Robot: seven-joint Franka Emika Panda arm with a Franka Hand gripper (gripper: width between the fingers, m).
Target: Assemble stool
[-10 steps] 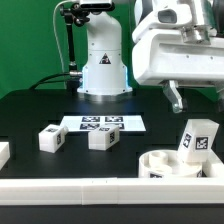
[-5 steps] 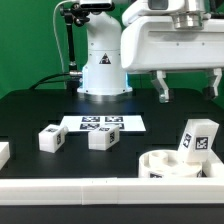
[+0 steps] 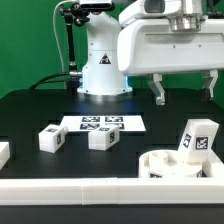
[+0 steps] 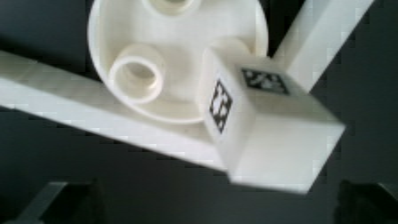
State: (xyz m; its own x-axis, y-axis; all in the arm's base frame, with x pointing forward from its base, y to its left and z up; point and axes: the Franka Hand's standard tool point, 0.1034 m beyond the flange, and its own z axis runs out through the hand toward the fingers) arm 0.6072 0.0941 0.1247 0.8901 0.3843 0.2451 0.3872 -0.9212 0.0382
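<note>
The stool's round white seat (image 3: 160,160) lies at the exterior view's lower right, with one tagged block leg (image 3: 197,137) standing tilted in it. Two more tagged legs (image 3: 52,137) (image 3: 102,138) lie loose on the black table. My gripper (image 3: 186,90) hangs high above the seat, open and empty, with its fingers (image 3: 160,92) wide apart. In the wrist view the seat (image 4: 169,45) shows its round sockets, and the leg (image 4: 267,120) lies over its rim. The gripper (image 4: 210,205) is well above both, and its dark fingertips (image 4: 50,202) show at the picture's corners.
The marker board (image 3: 103,123) lies flat behind the loose legs. A long white border rail (image 3: 90,190) runs along the front and also shows in the wrist view (image 4: 71,95). The robot base (image 3: 101,70) stands at the back. Another white part (image 3: 3,152) sits at the exterior view's left edge.
The gripper has moved toward the exterior view's left, so both fingers now show above the seat. It stays open. The stool parts have not moved.
</note>
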